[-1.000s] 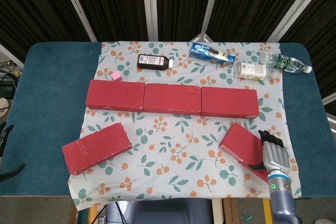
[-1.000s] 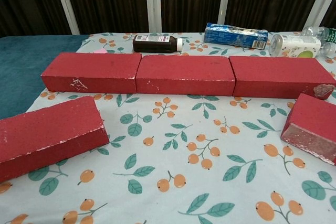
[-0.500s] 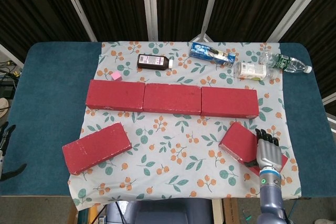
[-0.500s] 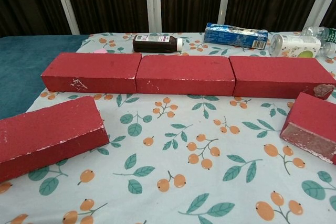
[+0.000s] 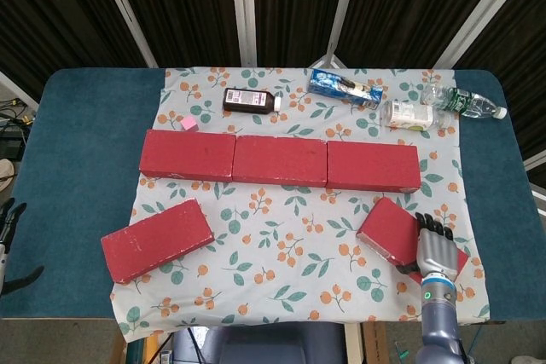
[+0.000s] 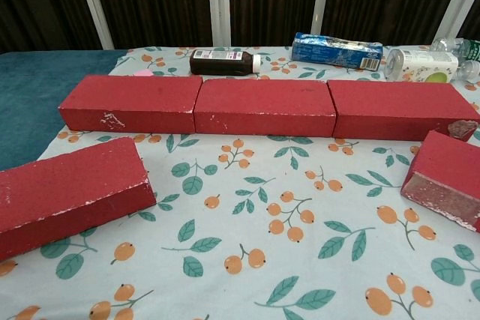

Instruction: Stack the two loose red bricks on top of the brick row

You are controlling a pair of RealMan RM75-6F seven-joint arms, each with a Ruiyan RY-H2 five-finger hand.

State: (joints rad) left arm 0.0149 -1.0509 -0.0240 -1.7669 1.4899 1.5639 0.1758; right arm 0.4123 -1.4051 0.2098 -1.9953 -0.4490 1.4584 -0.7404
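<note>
The right hand (image 5: 434, 250) is seen laid over the near end of the right loose brick (image 5: 394, 231), fingers extended; a grip cannot be confirmed. The brick row (image 5: 280, 160) lies beyond, unstacked. The left loose brick (image 5: 157, 239) lies well apart.

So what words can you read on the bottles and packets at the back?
None can be read.
Dark bottle: white label, print too small.
Blue packet: lettering blurred.
White can: markings unreadable.
Clear bottle: green label, too small.
Bricks: no writing visible.
</note>
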